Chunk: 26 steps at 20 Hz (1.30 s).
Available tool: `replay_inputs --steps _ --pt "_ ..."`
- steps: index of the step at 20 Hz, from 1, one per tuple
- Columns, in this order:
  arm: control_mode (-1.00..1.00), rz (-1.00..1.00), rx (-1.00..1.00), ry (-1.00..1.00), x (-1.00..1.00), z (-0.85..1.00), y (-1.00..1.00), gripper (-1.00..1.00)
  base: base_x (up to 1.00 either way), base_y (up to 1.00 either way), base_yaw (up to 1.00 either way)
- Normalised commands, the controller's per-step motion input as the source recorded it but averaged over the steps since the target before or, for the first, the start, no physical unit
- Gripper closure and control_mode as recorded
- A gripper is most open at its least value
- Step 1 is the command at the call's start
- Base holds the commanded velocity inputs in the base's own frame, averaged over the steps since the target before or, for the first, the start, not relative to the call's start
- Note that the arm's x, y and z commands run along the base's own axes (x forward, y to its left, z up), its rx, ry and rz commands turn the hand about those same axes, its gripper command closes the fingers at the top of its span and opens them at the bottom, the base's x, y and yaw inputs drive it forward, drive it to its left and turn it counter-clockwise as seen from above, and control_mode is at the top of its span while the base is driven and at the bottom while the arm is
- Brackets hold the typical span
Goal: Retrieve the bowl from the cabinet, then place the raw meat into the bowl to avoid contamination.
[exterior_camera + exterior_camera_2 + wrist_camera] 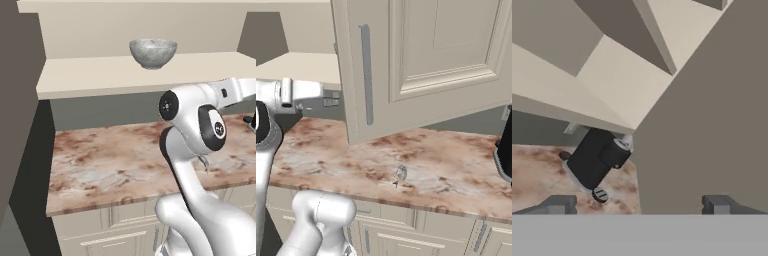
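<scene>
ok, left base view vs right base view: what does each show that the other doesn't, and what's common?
Left base view: the bowl sitting upright on the cabinet shelf, apart from the arm.

Right base view: the open cabinet door with its grey bar handle, swung out over the counter, and a small pale item lying on the marble.

Both: the reddish marble counter, cream drawer fronts below, the beige shelf and the white arm.

The bowl (153, 52) looks like mottled grey-white stone with a slight sheen; the cabinet (421, 60) is matt cream painted wood, its bar handle (366, 75) dull grey metal; the counter (120, 165) is smooth reddish marble; a black appliance (594, 157) looks like matt plastic.
</scene>
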Motion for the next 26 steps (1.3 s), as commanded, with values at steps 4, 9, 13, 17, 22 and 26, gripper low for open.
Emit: replay_inputs --steps 4,9,13,17,22,26 --pt "-1.00 -0.12 0.00 -0.01 0.33 0.00 -0.45 -1.00 0.00 0.00 0.00" --pt "-1.00 -0.18 0.00 -0.01 0.36 0.00 -0.33 -1.00 0.00 0.00 0.00" --pt "-1.00 -0.22 -0.01 -0.01 0.34 -0.01 -0.28 -1.00 0.00 0.00 0.00" --pt "-1.00 -0.23 0.00 -0.01 0.31 0.00 -0.29 -1.00 0.00 0.00 0.00" --pt "-1.00 -0.22 0.00 -0.03 0.19 0.00 -0.42 -1.00 0.00 0.00 0.00" --pt "-1.00 -0.13 0.00 -0.04 0.03 0.00 -0.61 -1.00 0.00 0.00 0.00"
